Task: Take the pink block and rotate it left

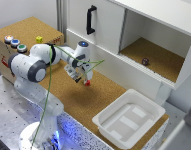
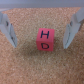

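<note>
The pink block (image 2: 50, 39) is a small reddish-pink cube with black letters on its face, and it rests on the cork surface (image 2: 40, 70). My gripper (image 2: 40, 46) is open and is above the block. In the wrist view one finger (image 2: 9, 32) shows on each side with a clear gap to it. In the exterior view the gripper (image 1: 84, 78) points down over the cork table, with the pink block (image 1: 87, 83) showing just under its fingertips.
A white tray (image 1: 145, 131) sits near the exterior view's right front. Behind the arm stands a white cabinet with a black handle (image 1: 91, 19) and an open compartment holding a small dark object (image 1: 145, 61). A cork box at the left carries a yellow cube (image 1: 39, 39) and coloured buttons (image 1: 15, 44).
</note>
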